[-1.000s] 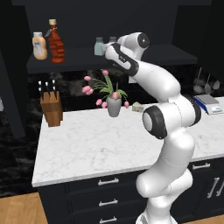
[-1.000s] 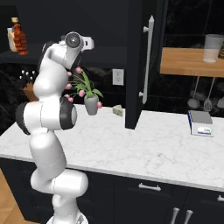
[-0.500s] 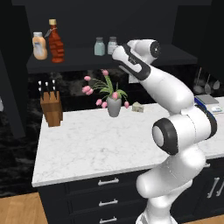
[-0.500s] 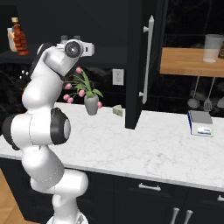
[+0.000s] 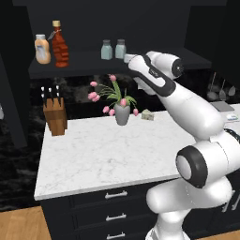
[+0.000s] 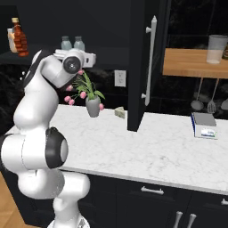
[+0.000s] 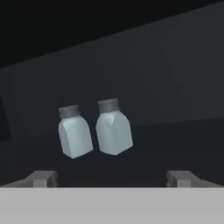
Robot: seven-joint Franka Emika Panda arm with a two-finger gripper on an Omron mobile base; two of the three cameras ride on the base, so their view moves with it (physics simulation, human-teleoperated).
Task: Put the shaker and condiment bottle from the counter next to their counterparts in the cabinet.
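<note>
We see a dark kitchen with a white marble counter (image 5: 108,154) and, above it, a black wall cabinet (image 5: 154,60) with one wide shelf. Our white arm reaches up to that shelf. Our gripper (image 7: 111,177) faces into the cabinet with its jaws spread wide and nothing between them.

Both task items appear to be on the shelf already. Two small pale blue-grey shakers stand side by side, nearly touching, straight ahead of the fingertips (image 7: 41,178). We cannot tell which is the shaker (image 7: 113,127) brought up and which is its twin (image 7: 74,131). Far to the left on the same shelf, the tall red-brown condiment bottle (image 5: 59,44) stands just beside the squat orange bottle (image 5: 42,49).

We judge the task to be essentially done, so the main risk is in pulling away. The shakers are light and close to the open fingers; a sideways swing or forward drift could knock one over or push it deeper. A dropped wrist could catch the front edge of the shelf.

The free room lies straight back, out over the counter. Below us stands a vase of pink tulips (image 5: 121,108), with a knife block (image 5: 55,115) well to the left. In the right base view an open cabinet door (image 6: 143,62) hangs to the right, limiting a swing that way.
</note>
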